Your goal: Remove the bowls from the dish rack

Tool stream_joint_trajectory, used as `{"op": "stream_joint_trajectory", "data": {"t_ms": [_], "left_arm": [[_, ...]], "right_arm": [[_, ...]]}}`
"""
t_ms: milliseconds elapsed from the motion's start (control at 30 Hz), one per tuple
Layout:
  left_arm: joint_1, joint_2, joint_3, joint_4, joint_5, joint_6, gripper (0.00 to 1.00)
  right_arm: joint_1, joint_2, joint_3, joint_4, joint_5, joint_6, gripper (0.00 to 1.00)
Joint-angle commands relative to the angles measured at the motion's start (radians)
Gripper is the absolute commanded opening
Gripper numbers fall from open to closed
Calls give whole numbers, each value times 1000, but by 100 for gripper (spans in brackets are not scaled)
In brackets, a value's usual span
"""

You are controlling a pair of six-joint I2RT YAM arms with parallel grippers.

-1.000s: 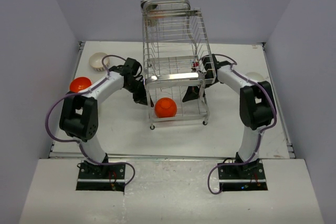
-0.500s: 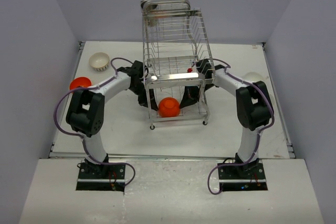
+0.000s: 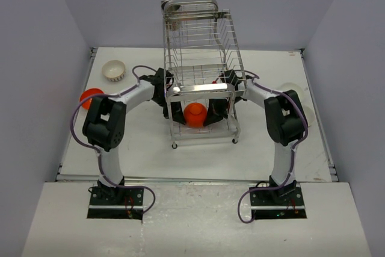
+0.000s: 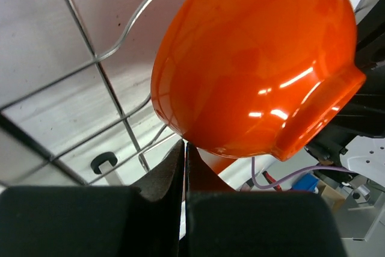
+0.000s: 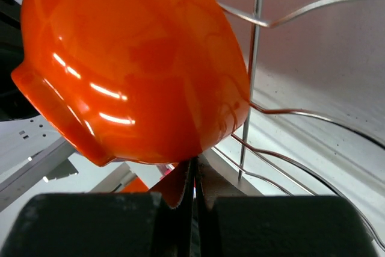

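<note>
While both arms reach into the dish rack at frame centre, an orange bowl sits in its lower tier between the left gripper and the right gripper. Each pair of fingers is pressed fully together, clasping nothing, with the tips just beside the bowl.

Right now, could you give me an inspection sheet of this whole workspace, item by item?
Surface: white table, no spills seen.
Job's things: dish rack stands mid-table; one orange bowl in its lower tier; second orange bowl and ribbed white bowl on the table at left; pale bowl at right, partly behind the arm.
Clutter: nothing seen.
Grippers: left gripper and right gripper both shut, tips against opposite sides of the bowl in the rack.
Cables: purple cables looped along both arms.
Surroundings: plain walls on three sides.
</note>
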Motion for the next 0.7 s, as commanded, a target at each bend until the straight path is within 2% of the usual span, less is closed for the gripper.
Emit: {"op": "stream_joint_trajectory", "data": {"t_ms": [0,267,400,667], "left_arm": [[-8,27,48,42,59,4,0],[-8,87,119,81,73,-17,0],[-8,91,188,40,-21,-22,0],[-5,30,225,-11,-157,-16,17]], "right_arm": [[4,12,71,-20,0,-2,0],[3,47,166,-37,15,21,0],[1,35,185,-46,40,23,0],[-36,-50,111,-26,39,18,0]]}}
